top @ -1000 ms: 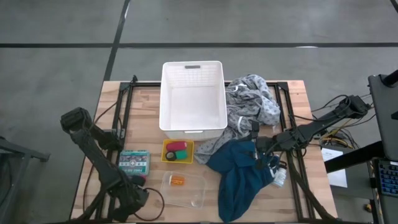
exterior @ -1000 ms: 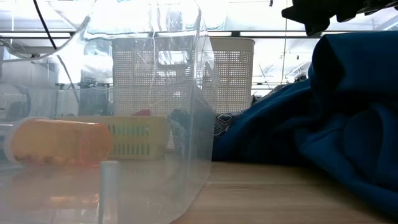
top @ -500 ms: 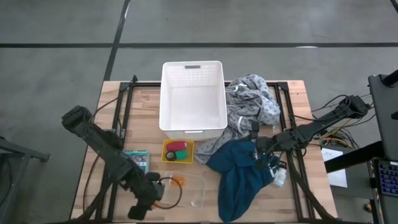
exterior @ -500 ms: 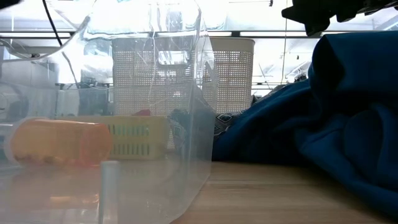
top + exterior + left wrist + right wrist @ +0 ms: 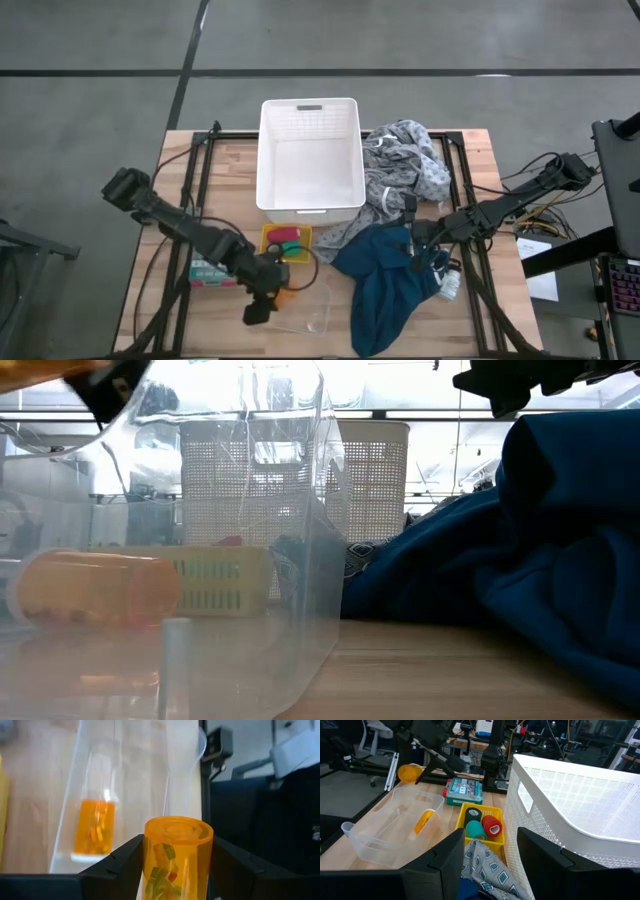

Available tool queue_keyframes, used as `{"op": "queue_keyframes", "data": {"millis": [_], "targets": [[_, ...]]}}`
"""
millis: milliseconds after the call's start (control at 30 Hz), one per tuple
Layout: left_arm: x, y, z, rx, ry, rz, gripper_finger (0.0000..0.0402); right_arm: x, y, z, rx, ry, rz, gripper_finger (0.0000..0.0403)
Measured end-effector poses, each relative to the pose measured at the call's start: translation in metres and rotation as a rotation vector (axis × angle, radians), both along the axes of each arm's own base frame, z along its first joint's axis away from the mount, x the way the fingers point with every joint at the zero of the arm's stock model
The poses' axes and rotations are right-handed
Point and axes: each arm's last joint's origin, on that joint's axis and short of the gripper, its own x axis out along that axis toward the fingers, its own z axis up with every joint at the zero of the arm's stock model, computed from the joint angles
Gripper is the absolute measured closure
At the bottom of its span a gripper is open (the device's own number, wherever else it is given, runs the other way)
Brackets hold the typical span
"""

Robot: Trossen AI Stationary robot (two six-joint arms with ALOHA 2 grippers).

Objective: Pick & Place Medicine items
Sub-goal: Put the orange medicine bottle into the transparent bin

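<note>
The right gripper (image 5: 418, 250) is above the teal cloth (image 5: 385, 285), fingers apart; the left gripper (image 5: 177, 870) clasps an orange pill bottle (image 5: 176, 855) between both fingers.

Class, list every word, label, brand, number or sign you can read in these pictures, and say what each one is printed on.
None can be read.
Teal box: printed front, too blurred to read.
Orange pill bottle in the left pincer: no label shows.
Second orange pill bottle in the clear tub: no label shows.
White basket: no print.
</note>
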Motion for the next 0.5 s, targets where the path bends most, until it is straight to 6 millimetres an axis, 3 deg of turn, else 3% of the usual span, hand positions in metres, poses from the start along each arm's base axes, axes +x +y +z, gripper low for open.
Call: {"op": "queue_keyframes", "data": {"millis": [500], "targets": [[0.006, 0.0032, 0.0015, 0.081, -0.103, 0.025, 0.0194, 0.0, 0.0, 0.0, 0.0, 0.0, 0.0, 0.0224]]}}
